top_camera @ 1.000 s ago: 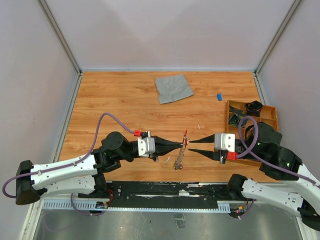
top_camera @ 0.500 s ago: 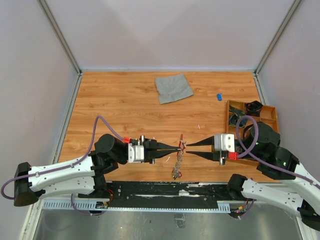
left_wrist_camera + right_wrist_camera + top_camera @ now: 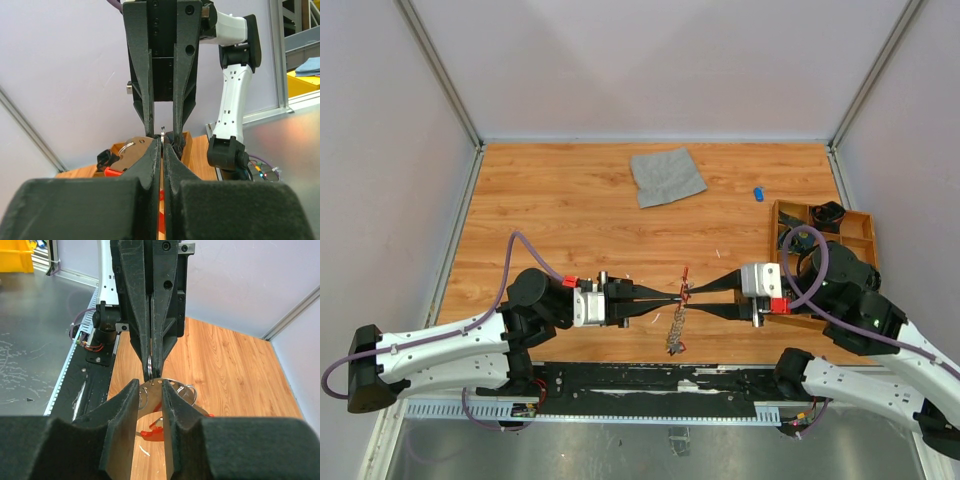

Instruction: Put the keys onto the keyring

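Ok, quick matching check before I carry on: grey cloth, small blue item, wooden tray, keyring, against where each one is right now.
Things:
1. grey cloth
2. small blue item
3. wooden tray
4. keyring

Places:
A. clamped in the shut left end effector, chain trailing below it
B. far middle of the table
C. at the table's right edge
D. lying loose just left of the tray's far corner

Pairs: 1-B, 2-D, 3-C, 4-A
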Robot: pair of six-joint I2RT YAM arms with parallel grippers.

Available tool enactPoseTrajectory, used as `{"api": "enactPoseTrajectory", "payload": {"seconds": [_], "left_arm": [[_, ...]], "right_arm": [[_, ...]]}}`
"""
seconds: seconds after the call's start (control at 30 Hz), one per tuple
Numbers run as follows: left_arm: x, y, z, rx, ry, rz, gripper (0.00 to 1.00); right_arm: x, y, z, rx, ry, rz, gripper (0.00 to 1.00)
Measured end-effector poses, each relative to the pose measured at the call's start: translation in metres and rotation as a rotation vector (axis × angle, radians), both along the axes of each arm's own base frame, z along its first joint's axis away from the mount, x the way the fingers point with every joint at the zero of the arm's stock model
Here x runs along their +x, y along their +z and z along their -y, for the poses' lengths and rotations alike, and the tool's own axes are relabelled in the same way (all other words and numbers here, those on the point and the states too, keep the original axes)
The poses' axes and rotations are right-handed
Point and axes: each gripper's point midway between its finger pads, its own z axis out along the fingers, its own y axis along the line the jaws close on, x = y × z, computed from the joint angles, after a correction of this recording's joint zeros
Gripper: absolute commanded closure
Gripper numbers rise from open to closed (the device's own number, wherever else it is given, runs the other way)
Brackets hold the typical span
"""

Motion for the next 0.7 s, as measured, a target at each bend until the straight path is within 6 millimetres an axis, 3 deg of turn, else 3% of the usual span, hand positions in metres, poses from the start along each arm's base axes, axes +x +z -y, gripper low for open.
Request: {"api": "enactPoseTrajectory", "payload": {"seconds": [0.27,0.53,0.63,0.7], "left_arm": [[0.0001,0.0,0.0003,0.0,0.0,0.0,1.0],[-0.0001,-0.0003,0.0007,0.0,-0.002,0.002,0.99],[0.0006,-0.0003,0.0006,0.0,0.002,0.001,0.99],[0.0015,-0.0005,0.0007,0.001,0.006,-0.001,0.91]], "right_arm": [[-0.0005,0.0003,-0.0043,0.006,0.013,-0.017,0.8],[-0.0002,0.0004,-0.0054,0.006,0.012,-0.027,0.99],[-0.0001,0.0004,-0.0053,0.006,0.01,-0.03,1.0],[0.0011,0.0001,-0.0052,0.005,0.004,-0.031,1.0]]}}
